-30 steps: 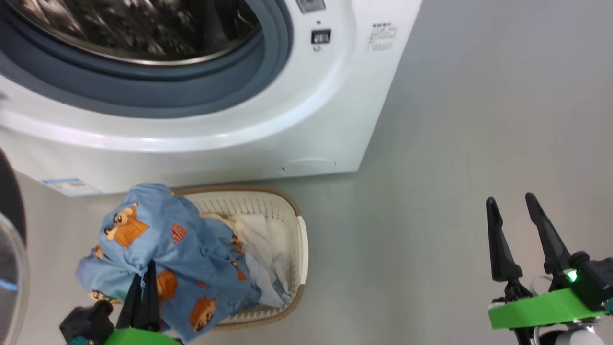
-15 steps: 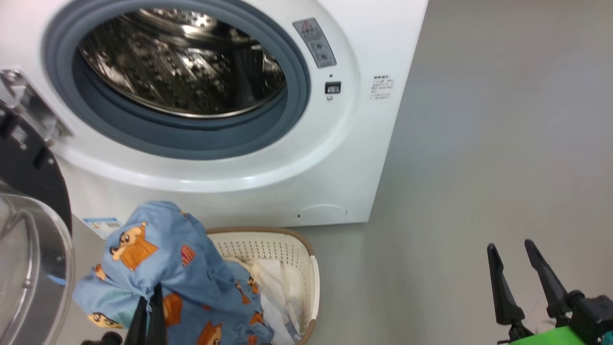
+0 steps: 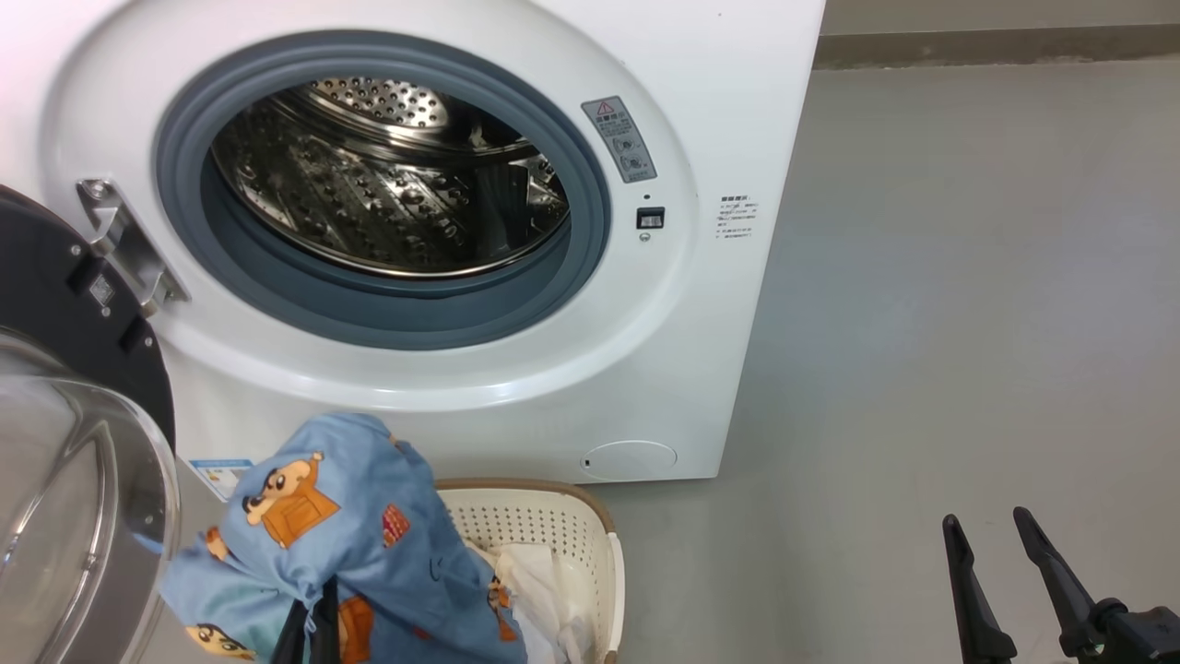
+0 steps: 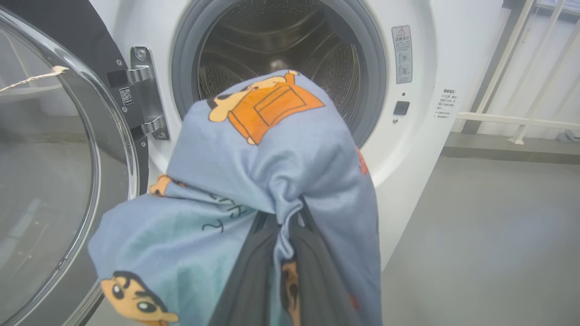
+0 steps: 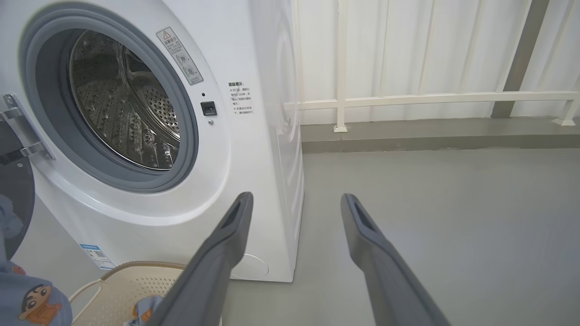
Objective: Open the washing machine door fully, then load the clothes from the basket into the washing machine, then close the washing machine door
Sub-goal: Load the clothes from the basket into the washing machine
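Floor (image 5: 453,203): smooth grey.
Kerb (image 5: 430,138): darker grey, along the floor's far edge.
Railing (image 5: 430,97): white, standing on the kerb.
Wall (image 5: 408,45): white ribbed panels.

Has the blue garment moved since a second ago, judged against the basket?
Yes, upward. The blue garment, in the shut left gripper, was level with the far rim of the basket; now it tops well above it.

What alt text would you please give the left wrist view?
The left gripper is shut on light-blue cartoon-print clothes, held up before the steel drum of the washing machine. The washing machine door stands open on the view's left.
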Available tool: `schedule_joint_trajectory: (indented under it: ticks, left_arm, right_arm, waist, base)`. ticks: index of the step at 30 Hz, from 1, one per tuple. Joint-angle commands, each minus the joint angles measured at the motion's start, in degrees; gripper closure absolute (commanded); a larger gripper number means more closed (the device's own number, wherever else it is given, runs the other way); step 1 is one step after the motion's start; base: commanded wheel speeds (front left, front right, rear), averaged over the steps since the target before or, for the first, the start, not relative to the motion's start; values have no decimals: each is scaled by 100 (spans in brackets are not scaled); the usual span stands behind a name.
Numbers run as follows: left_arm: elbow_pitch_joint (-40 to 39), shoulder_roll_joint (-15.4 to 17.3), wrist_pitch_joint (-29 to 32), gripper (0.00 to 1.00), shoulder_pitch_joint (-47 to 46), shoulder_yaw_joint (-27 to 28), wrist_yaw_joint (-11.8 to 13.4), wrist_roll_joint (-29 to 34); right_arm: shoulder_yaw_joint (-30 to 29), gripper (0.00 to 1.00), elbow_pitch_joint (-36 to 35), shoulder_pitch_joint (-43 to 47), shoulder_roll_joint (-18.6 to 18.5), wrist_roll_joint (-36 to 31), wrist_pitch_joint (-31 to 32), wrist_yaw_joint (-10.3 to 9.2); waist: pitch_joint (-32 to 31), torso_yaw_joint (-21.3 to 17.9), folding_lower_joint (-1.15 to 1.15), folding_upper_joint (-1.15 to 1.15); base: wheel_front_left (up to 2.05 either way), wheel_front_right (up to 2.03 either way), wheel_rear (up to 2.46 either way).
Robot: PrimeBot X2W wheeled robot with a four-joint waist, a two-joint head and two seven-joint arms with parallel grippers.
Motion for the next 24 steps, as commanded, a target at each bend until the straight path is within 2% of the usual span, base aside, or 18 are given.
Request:
schedule_joint_trajectory:
  ticks: [1, 12, 24]
  left_arm:
    - [-208, 17, -38, 100, -42, 172, 42, 38]
    - [-251, 17, -38, 100, -110, 142, 35, 24]
    - [61, 35, -38, 100, -715, 333, -346, 41]
  right_arm:
    - [109, 0, -163, -65, -98, 75, -27, 9]
    - [153, 0, -171, -104, -81, 65, -27, 9]
    - [323, 0, -220, -453, 52, 29, -27, 9]
  waist:
    - [27, 14, 0, 0]
    - [142, 10, 0, 0]
    - [571, -202, 0, 0]
  base:
    - [0, 0, 0]
    - [0, 0, 0]
    - [0, 0, 0]
